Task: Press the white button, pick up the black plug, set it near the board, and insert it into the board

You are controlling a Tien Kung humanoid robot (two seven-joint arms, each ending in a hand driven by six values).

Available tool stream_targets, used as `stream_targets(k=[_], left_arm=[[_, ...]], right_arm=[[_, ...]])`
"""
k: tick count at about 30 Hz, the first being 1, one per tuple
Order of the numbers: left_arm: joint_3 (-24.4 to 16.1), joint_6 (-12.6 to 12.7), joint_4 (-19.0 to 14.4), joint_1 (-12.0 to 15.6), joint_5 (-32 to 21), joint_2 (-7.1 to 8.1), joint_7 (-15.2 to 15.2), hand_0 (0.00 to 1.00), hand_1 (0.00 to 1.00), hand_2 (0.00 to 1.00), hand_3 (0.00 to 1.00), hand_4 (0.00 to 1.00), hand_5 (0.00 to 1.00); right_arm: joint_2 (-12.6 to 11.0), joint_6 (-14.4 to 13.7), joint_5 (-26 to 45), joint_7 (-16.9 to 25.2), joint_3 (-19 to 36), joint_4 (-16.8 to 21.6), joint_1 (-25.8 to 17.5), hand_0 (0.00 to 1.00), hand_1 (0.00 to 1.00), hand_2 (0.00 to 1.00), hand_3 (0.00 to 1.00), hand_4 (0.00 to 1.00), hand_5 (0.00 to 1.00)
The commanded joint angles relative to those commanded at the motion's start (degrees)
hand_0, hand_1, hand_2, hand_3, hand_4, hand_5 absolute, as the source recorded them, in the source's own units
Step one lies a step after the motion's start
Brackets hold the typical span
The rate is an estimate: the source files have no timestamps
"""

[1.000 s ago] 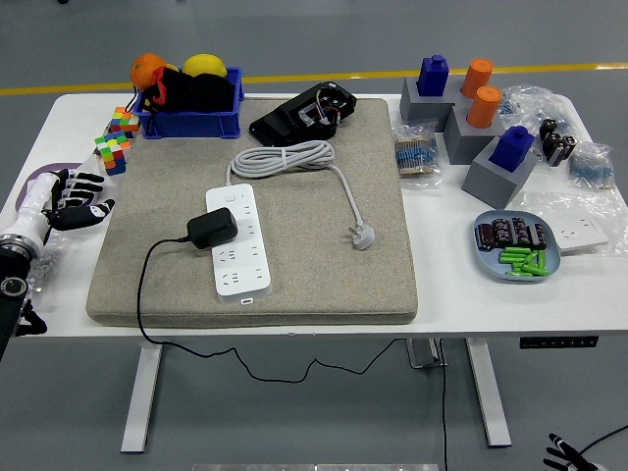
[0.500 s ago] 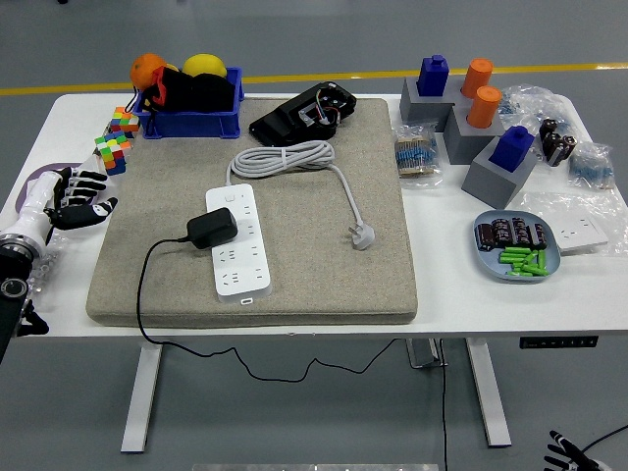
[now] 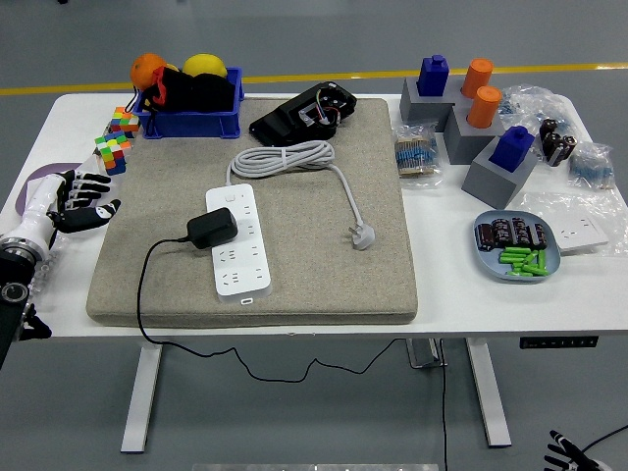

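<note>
My left hand (image 3: 71, 203) is hovering at the tabletop's (image 3: 294, 319) left edge — fingers spread, holding nothing. The boxy black plug (image 3: 213, 228) is sitting in the smooth white board (image 3: 237, 241) on the coarse grey mat (image 3: 294, 285) — no lettering is showing legibly.

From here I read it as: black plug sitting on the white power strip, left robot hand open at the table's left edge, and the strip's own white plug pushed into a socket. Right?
Not quite. The head view shows the strip's white plug lying loose on the grey mat, to the right of the power strip, in no socket. The rest holds: the black plug sits on the strip, and the left robot hand is open at the left edge.
</note>
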Motion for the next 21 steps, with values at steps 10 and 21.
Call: stream_targets(k=[10, 21], left_arm=[[-1.51, -0.51, -0.75, 0.64, 0.17, -0.22, 0.41, 0.749, 0.718, 0.65, 0.61, 0.728, 0.002], [-1.69, -0.51, -1.25, 0.8, 0.14, -0.54, 0.41, 0.749, 0.718, 0.649, 0.61, 0.728, 0.002]], right_arm=[[-0.01, -0.05, -0.1, 0.07, 0.16, 0.0, -0.13, 0.804, 0.706, 0.686, 0.654, 0.757, 0.573], [0.06, 0.01, -0.15, 0.07, 0.43, 0.0, 0.05, 0.804, 0.706, 0.687, 0.654, 0.758, 0.574]])
